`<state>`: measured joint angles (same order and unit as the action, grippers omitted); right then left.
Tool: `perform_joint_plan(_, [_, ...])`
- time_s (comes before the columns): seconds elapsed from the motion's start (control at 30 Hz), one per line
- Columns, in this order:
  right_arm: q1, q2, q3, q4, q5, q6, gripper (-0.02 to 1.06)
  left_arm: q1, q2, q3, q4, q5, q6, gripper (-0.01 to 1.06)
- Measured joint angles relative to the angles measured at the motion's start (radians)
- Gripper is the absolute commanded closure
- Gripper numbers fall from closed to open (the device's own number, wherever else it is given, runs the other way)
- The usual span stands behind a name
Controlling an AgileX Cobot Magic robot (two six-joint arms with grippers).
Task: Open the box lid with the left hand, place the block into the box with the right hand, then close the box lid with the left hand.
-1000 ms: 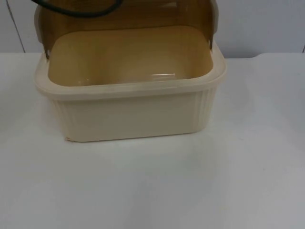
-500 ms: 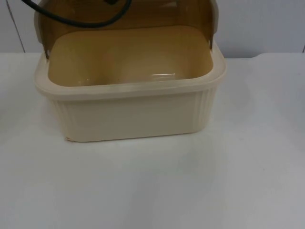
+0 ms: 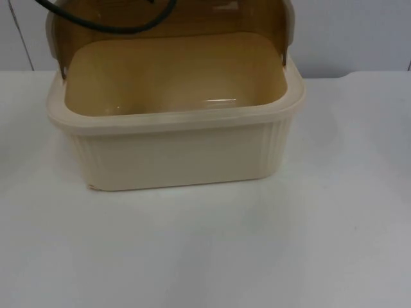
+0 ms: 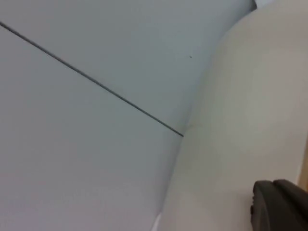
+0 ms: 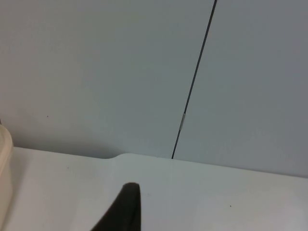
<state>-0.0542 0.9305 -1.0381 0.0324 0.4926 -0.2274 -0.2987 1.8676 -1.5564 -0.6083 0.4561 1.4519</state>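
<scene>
A cream plastic box point(image 3: 173, 151) with ribbed sides stands at the back middle of the white table. Its amber see-through lid point(image 3: 167, 22) is swung up and stands upright behind the opening. The part of the box's inside that I can see is bare; the near wall hides the floor. My left gripper point(image 4: 281, 204) is close to the grey wall, with a thin amber strip of the lid point(image 4: 304, 163) beside it. My right gripper point(image 5: 122, 209) hangs over the table, facing the wall, with the box's cream rim point(image 5: 4, 144) off to its side.
The grey partition wall point(image 5: 96, 72) closes off the table's far edge just behind the box. Bare white table top point(image 3: 212, 250) spreads in front of the box and to both of its sides.
</scene>
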Motion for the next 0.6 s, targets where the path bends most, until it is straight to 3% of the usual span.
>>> perform_joint_plan(0.43, [0.000,-0.008,0.000,0.000,0.008,0.004,0.00,-0.002,-0.002,-0.003,0.035,0.177,-0.012,1.05])
perform_joint_plan(0.6, [0.000,-0.015,0.000,0.000,0.010,0.007,0.00,-0.044,-0.021,-0.003,0.169,0.205,-0.128,1.05])
